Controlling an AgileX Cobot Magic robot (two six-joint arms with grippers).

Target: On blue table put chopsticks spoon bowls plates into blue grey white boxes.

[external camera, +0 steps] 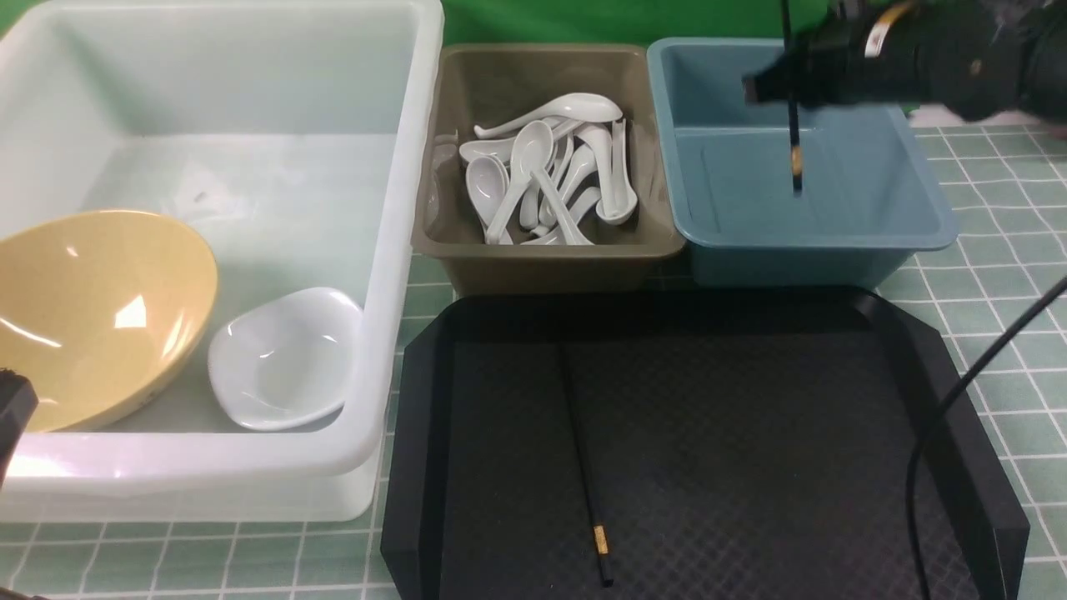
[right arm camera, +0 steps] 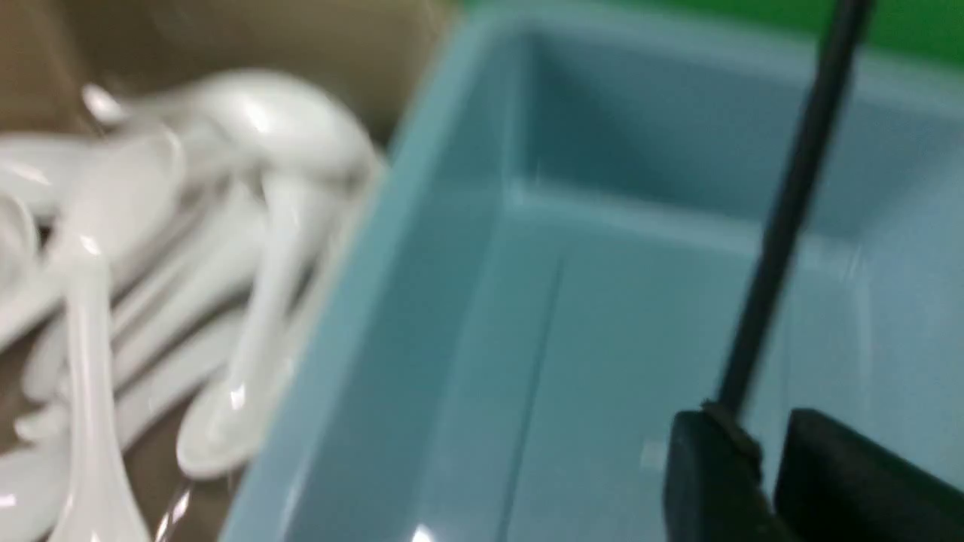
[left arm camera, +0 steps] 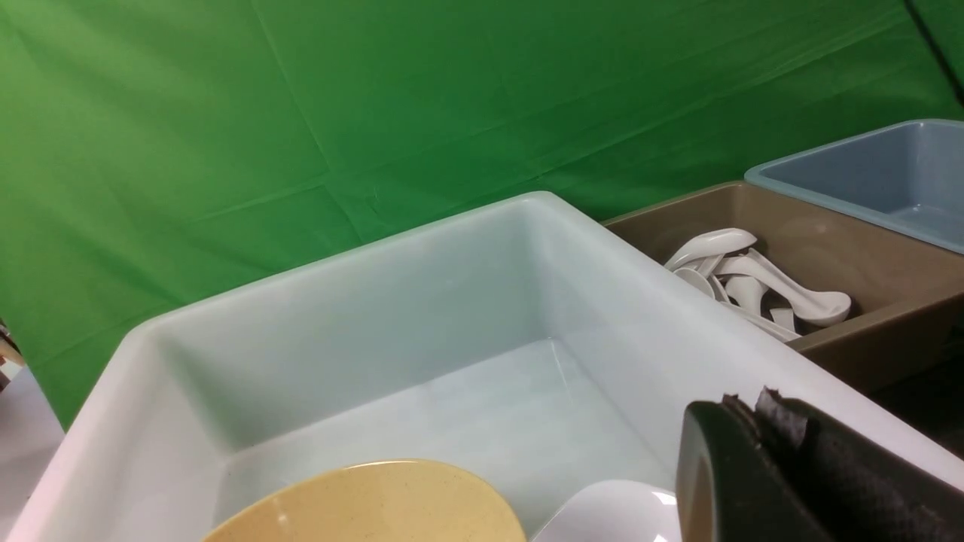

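Begin with the raised chopstick: stands nearly upright over the teal box, gold-banded end down, inside the rim outline in the front view. Cannot tell from here whether it touches the floor of the box. Probably brought over the opening to drop in cleanly without striking a wall.

At the right gripper: shows a visible gap between its fingertips, with the stick against or just beside one of them. Read as opened for release, not clamping; cannot settle any last contact because of blur. Likely to tip and come to rest slantwise on letting go; could catch on the rim if leaning too far.

Next outward, note the second chopstick lying lengthwise on the black tray, gold band toward the near end. Judge as the next pick, bound for the same teal box. Being thin and flat-lying, calls for a low, careful pinch.

Beside the teal box, find the grey-brown box with a loose heap of white spoons; sorted by kind, apparently.

Farther left, find the yellow bowl and white dish tilted within the large white box, presumably grouped there for its width.

Near it, see the left gripper closed on nothing visible, seemingly parked out of the way.
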